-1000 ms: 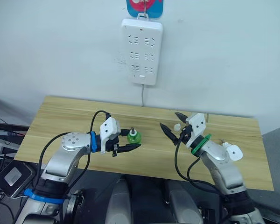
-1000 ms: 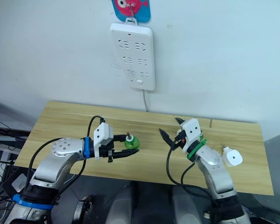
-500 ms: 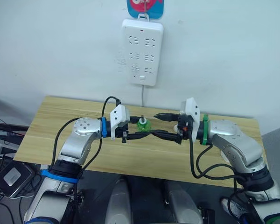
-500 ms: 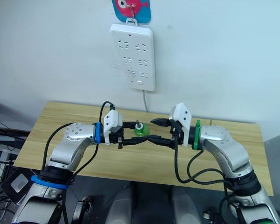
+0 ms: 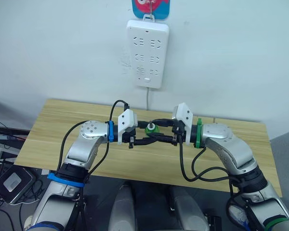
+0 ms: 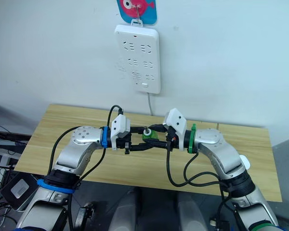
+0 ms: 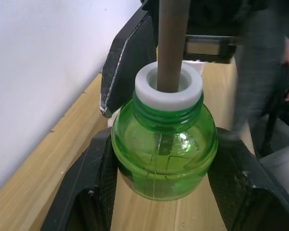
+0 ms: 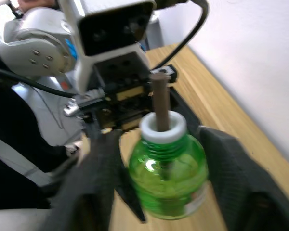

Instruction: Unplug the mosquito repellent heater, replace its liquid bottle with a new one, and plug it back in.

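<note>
Right now I have both arms meeting over the middle of the wooden table (image 5: 62, 120), fingertip to fingertip. My left gripper (image 5: 147, 135) is clamped on the green bottle (image 5: 151, 129), one black finger pressed on each side of its round belly; the left wrist view shows that grip clearly. The bottle stands upright, with a white collar at its neck and a brown wick stem sticking up out of it, uncapped. My right gripper (image 5: 160, 130) comes in from the opposite side with its fingers closing around the same bottle. In the right wrist view the fingers (image 8: 231, 168) flank the bottle closely, so I read them as closing on the glass, though one finger is blurred. The bottle is held just above the table, near the back edge, roughly under the white power strip (image 5: 147, 53) that hangs on the wall. The strip's cord runs down behind the table. A small white rounded unit (image 6: 244, 162) lies on the table on my right, partly hidden behind my right arm.
</note>
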Controlling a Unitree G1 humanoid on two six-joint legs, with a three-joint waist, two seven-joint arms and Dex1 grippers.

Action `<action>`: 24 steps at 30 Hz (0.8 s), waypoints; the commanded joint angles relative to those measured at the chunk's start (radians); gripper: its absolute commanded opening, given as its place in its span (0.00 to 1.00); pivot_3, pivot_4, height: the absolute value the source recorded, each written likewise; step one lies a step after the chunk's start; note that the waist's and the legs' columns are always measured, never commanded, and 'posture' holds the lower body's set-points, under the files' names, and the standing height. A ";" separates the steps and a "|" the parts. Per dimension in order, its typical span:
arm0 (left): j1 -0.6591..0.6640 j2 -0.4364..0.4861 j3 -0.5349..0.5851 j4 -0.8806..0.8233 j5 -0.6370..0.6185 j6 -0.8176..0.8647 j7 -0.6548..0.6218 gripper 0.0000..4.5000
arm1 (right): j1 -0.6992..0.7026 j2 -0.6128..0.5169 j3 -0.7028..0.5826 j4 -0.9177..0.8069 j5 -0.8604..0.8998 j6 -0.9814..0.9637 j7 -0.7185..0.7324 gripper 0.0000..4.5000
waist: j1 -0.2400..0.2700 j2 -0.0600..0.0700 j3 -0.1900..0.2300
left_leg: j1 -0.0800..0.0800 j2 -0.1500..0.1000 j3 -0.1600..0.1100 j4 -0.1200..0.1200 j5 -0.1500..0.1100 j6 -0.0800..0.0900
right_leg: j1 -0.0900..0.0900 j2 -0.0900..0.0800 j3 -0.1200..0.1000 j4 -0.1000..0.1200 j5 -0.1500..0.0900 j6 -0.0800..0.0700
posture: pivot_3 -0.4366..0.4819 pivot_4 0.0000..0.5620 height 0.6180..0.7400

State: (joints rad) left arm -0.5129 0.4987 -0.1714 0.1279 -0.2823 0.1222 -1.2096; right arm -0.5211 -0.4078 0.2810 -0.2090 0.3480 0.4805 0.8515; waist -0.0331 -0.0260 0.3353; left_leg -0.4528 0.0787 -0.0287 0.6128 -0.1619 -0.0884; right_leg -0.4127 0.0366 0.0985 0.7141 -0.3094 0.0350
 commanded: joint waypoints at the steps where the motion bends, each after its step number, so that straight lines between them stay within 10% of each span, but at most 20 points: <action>1: -0.010 -0.013 0.003 -0.026 -0.012 -0.008 0.001 0.50 | -0.003 0.006 0.009 0.006 -0.029 -0.051 0.013 0.24 | 0.000 0.000 0.000 | 0.000 0.000 0.000 0.000 0.000 0.000 | 0.000 0.000 0.000 0.000 0.000 0.000 | 0.45 0.45 1.00; 7: -0.007 -0.022 0.012 -0.042 -0.032 0.028 0.002 0.50 | 0.007 0.017 -0.023 -0.007 0.002 -0.039 0.013 0.18 | 0.000 0.000 0.000 | 0.000 0.000 -0.001 0.001 0.000 0.000 | 0.001 0.000 -0.001 0.001 0.000 0.000 | 0.46 0.45 1.00; 14: 0.022 -0.075 0.076 -0.138 -0.130 0.146 0.094 0.99 | 0.008 0.081 -0.259 -0.050 0.228 0.240 -0.159 0.18 | 0.001 0.000 0.000 | 0.000 0.000 -0.003 0.002 0.001 -0.002 | 0.002 0.000 -0.002 0.002 0.000 0.000 | 0.45 0.46 1.00; 24: 0.036 -0.279 0.087 -0.249 -0.104 0.083 0.362 1.00 | 0.015 0.269 -0.671 -0.063 0.949 0.617 -0.704 0.18 | 0.000 -0.001 -0.002 | 0.000 -0.001 -0.004 0.003 0.002 -0.003 | 0.004 -0.001 -0.003 0.003 0.001 0.001 | 0.44 0.46 1.00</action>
State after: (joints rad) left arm -0.4779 0.2283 -0.0762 -0.0752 -0.4049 0.2498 -0.8722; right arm -0.5147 -0.1472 -0.3627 -0.2383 1.1788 1.0817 0.2112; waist -0.0330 -0.0265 0.3334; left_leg -0.4525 0.0778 -0.0326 0.6155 -0.1602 -0.0909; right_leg -0.4091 0.0360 0.0962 0.7167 -0.3086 0.0356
